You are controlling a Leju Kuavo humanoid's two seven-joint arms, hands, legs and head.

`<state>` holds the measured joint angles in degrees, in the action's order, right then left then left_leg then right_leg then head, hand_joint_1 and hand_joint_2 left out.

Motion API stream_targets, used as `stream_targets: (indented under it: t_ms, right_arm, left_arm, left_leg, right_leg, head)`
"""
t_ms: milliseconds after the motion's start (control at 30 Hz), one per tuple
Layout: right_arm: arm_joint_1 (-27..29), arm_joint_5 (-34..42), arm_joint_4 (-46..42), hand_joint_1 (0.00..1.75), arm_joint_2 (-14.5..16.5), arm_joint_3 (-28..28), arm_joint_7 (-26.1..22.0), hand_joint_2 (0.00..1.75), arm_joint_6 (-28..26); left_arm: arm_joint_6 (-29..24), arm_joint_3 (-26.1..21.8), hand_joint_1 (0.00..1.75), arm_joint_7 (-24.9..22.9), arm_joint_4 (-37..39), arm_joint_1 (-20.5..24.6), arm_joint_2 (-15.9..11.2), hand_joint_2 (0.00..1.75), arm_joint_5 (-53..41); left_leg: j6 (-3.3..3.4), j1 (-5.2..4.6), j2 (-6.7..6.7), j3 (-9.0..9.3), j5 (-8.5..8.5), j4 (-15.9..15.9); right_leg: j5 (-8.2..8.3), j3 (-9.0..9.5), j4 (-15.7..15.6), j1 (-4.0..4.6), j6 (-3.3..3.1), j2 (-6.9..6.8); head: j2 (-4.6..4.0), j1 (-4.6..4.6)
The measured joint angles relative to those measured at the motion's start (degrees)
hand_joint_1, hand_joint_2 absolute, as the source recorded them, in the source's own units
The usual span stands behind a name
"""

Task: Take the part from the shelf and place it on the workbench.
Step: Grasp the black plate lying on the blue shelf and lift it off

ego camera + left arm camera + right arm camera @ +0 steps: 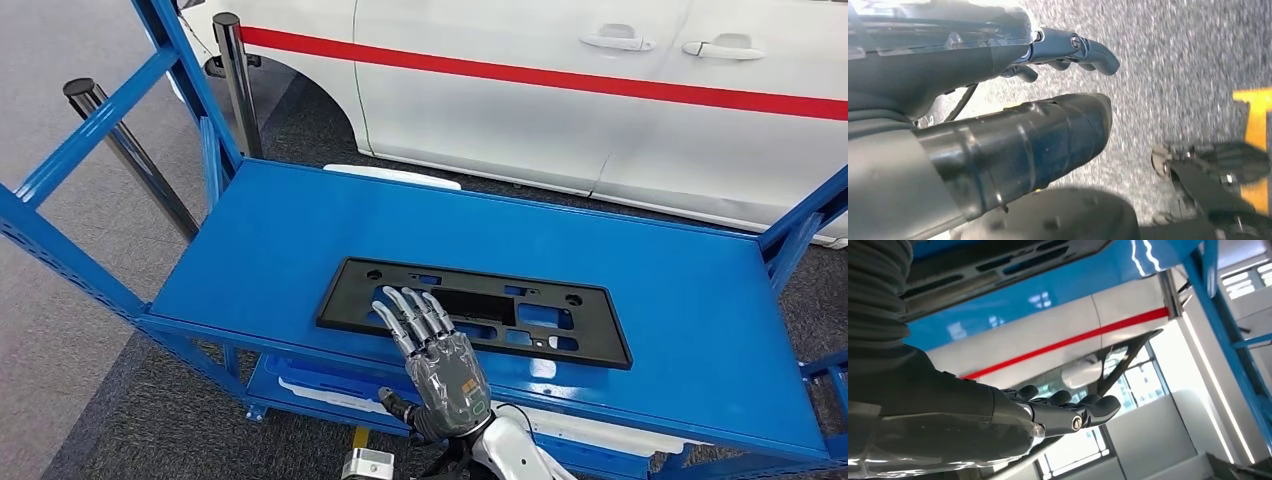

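1 black part [476, 311] near shelf [690, 330] front edge, right robot hand [432, 345] above.

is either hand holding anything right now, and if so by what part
Nothing is held. The right hand reaches over the near edge of the black part on the blue shelf, fingers straight and apart. The left hand hangs over the floor.

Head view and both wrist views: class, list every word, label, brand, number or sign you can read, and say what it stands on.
No readable text in any view.
Black part on the blue shelf: no lettering visible.
White car: only a plain red stripe, no words.
Right hand: a small green mark on its back, too small to read.
Floor in the left wrist view: a yellow marking, no characters.
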<state>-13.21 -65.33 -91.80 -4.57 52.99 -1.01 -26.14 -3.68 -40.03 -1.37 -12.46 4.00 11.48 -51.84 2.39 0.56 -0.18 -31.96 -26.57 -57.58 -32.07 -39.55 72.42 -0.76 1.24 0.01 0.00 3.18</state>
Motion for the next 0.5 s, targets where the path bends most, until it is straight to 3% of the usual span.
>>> stream_targets:
  t_ms: [67, 133, 233, 300, 400, 433, 467, 500]
  right_arm:
    - [-0.5, -2.9, 0.6, 0.00, -0.3, 0.1, 1.2, 1.75, -1.6]
    - [-1.1, -5.0, 1.1, 0.00, -0.4, 0.2, 2.0, 1.75, -2.8]
    - [-1.6, -5.6, 1.7, 0.00, -0.8, 0.3, 2.8, 1.75, -1.6]
    - [-2.2, -5.3, 2.1, 0.00, -1.2, 0.3, 3.6, 1.75, 1.1]
    - [-3.2, -5.0, 2.9, 0.00, -2.1, 0.4, 4.4, 1.75, 3.3]
    - [-3.3, -5.0, 3.1, 0.00, -2.4, 0.4, 4.7, 1.75, 3.7]
    - [-3.5, -5.0, 3.4, 0.00, -2.7, 0.4, 5.1, 1.75, 4.1]
    - [-3.6, -5.2, 3.7, 0.00, -3.0, 0.4, 5.6, 1.75, 4.6]
  left_arm:
    - [0.1, 0.0, 0.00, 0.2, 0.0, 0.0, -0.4, 0.00, -0.3]
    - [0.3, 0.0, 0.00, 0.3, 0.0, 0.1, -0.8, 0.00, -0.5]
    - [0.6, 0.0, 0.00, 0.3, 0.0, 0.2, -1.5, 0.00, -0.7]
    - [0.6, -0.1, 0.00, 0.5, 0.0, 0.2, -2.0, 0.00, -0.8]
    - [0.8, -0.3, 0.00, 0.7, 0.0, 0.1, -2.6, 0.00, -0.8]
    - [0.8, -0.4, 0.00, 0.8, 0.0, 0.1, -2.8, 0.00, -0.8]
    - [0.9, -0.5, 0.00, 0.9, 0.0, -0.1, -3.0, 0.00, -0.9]
    - [0.9, -0.6, 0.00, 0.9, 0.0, -0.1, -3.2, 0.00, -0.9]
  left_leg:
    - [-0.30, -0.07, -0.11, 0.08, -0.36, -0.4]
    - [-0.79, -0.24, -0.15, -0.06, -0.68, -0.8]
    - [-1.66, -0.27, -0.12, -0.17, -0.88, -0.8]
    - [-2.31, -0.19, -0.11, -0.87, -2.31, -2.7]
    - [-3.10, 0.07, -0.09, -5.46, -7.16, -12.6]
    - [-3.26, 0.12, -0.08, -6.87, -7.92, -15.4]
    - [-3.33, 0.15, -0.08, -7.41, -7.55, -16.2]
    - [-3.31, 0.16, -0.07, -6.91, -6.11, -14.9]
  right_leg:
    - [3.87, 3.41, -7.4, 0.05, -0.36, -0.01]
    - [5.34, 5.54, -12.4, 0.28, -0.75, 0.05]
    - [5.32, 5.67, -13.3, 0.38, -1.37, 0.24]
    - [5.56, 5.97, -13.8, 0.12, -1.97, 0.17]
    - [5.59, 6.13, -14.0, 0.04, -2.48, -0.05]
    - [5.55, 6.14, -14.0, 0.07, -2.53, -0.07]
    - [5.51, 6.17, -13.9, 0.07, -2.55, -0.06]
    - [5.45, 6.24, -13.9, 0.06, -2.53, -0.01]
  head:
    - [0.00, -0.01]
    - [0.00, -0.03]
    - [0.00, -0.03]
    - [0.00, -0.04]
    - [0.00, -0.07]
    - [0.00, -0.07]
    - [0.00, -0.08]
    - [0.00, -0.08]
